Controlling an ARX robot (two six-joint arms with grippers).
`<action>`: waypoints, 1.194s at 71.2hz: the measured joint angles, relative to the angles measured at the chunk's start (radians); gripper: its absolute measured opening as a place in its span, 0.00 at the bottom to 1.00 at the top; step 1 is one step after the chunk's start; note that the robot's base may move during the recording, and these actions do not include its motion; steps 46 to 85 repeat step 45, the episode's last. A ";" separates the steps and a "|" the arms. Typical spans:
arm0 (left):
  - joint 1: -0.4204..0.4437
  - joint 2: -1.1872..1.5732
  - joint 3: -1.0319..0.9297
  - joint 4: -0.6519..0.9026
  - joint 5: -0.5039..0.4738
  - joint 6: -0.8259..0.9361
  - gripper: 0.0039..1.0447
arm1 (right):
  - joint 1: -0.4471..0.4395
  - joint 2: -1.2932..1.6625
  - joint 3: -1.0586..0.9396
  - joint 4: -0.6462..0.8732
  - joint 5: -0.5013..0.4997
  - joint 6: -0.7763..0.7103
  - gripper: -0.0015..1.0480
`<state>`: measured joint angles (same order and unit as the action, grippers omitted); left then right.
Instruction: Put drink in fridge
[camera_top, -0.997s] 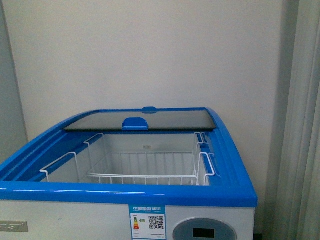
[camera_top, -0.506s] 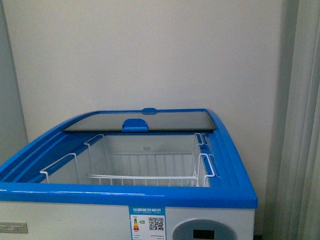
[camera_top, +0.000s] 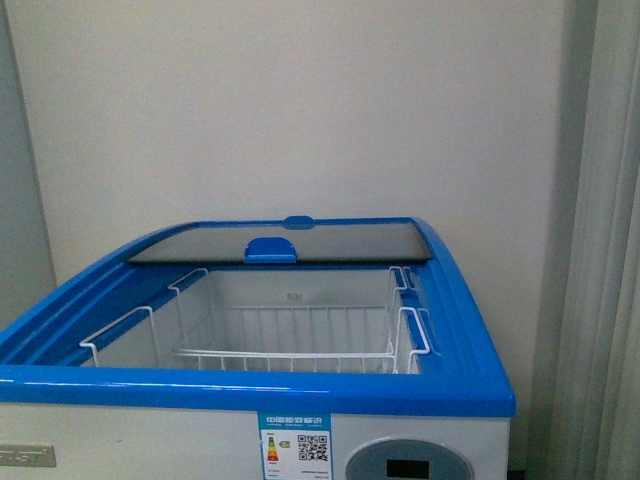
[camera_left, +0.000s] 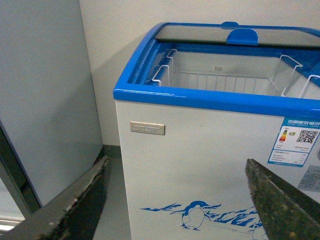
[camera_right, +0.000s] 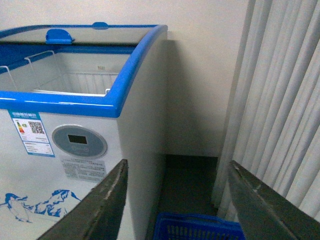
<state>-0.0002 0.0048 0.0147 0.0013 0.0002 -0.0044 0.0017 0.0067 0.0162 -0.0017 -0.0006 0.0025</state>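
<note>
Nothing moved over last second, front view same as before, so task basically not started.

Left gripper (camera_left: 175, 200) released, empty, low in front of fridge (camera_left: 200, 165). Right gripper (camera_right: 175, 200) also spread wide, nothing held, blue basket (camera_right: 197, 226) just under it.

Drink not visible anywhere, can't say where.

Fridge: glossy blue rim, white wire basket (camera_top: 290, 335) inside, curved glass lid (camera_top: 280, 243) slid back, opening clear.

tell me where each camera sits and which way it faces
Front view: on the robot's body, facing the open fridge and its wire basket; no arm shows.
Left wrist view: facing the fridge's penguin picture between the open left gripper fingers.
Right wrist view: facing the fridge's grey display, curtain and blue basket; right gripper open.
All share the fridge.
</note>
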 joint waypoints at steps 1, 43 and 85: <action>0.000 0.000 0.000 0.000 0.000 0.000 0.88 | 0.000 0.000 0.000 0.000 0.000 0.000 0.84; 0.000 0.000 0.000 0.000 0.000 0.000 0.92 | 0.000 0.000 0.000 0.000 0.000 0.000 0.93; 0.000 0.000 0.000 0.000 0.000 0.000 0.92 | 0.000 0.000 0.000 0.000 0.000 0.000 0.93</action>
